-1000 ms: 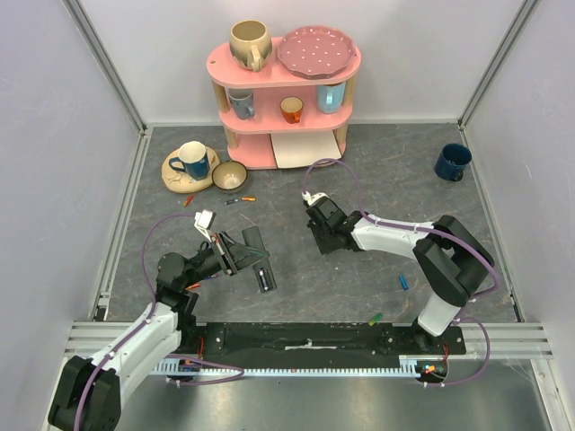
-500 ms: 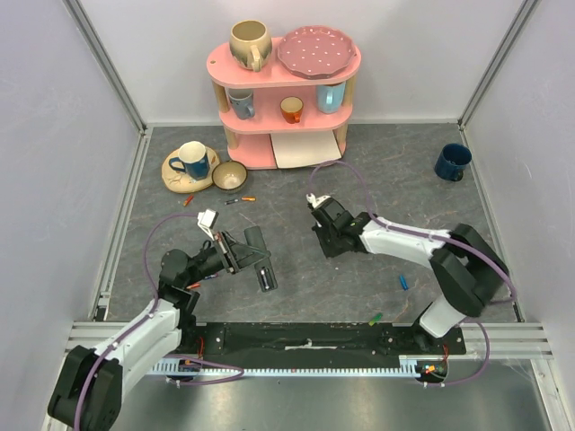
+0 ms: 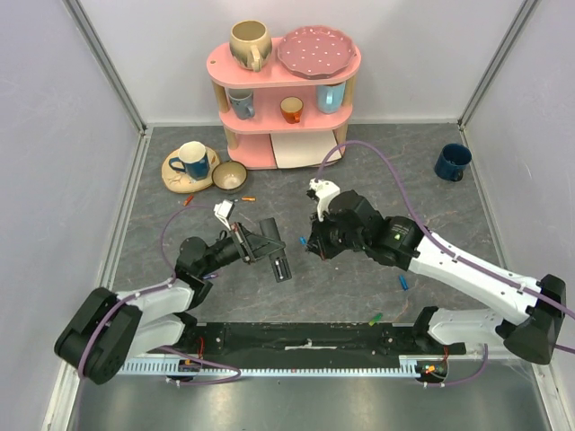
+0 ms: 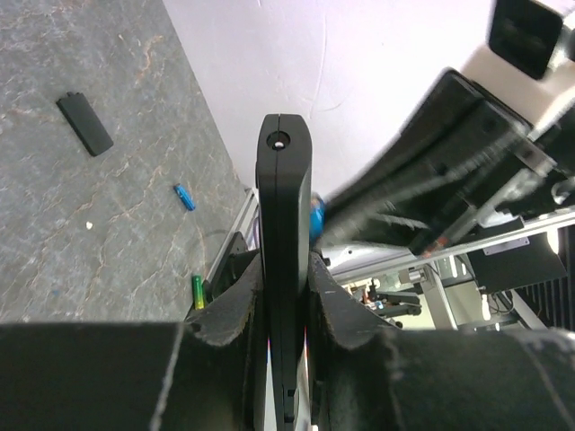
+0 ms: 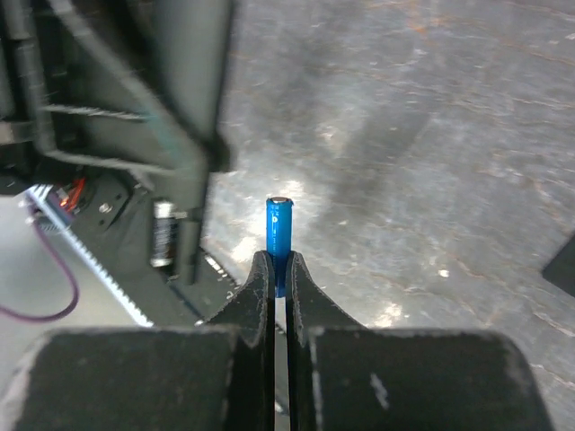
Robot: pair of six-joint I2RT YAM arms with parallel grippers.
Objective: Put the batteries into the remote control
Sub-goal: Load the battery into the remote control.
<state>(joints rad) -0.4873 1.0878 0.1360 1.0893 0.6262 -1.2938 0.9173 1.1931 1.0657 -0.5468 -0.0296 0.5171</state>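
Note:
My left gripper (image 3: 262, 249) is shut on the remote control (image 3: 277, 254), a slim black bar held above the table. In the left wrist view the remote (image 4: 285, 206) stands edge-on between the pads (image 4: 235, 305). My right gripper (image 3: 311, 246) is shut on a blue battery (image 5: 279, 235) that sticks out past its fingertips (image 5: 261, 280), close to the right of the remote. The remote shows blurred at the left of the right wrist view (image 5: 184, 108). Loose batteries lie on the table: blue (image 3: 404, 282), green (image 3: 375, 318), orange (image 3: 247, 198).
A black battery cover (image 4: 85, 124) lies flat on the grey table. A pink shelf (image 3: 286, 90) with cups and a plate stands at the back. A blue mug on a saucer (image 3: 190, 162), a bowl (image 3: 230, 176) and a dark blue cup (image 3: 452, 162) stand nearby.
The left gripper has carried the remote right and a little forward. The right arm has stretched out, and its gripper with the blue battery has come close to the remote.

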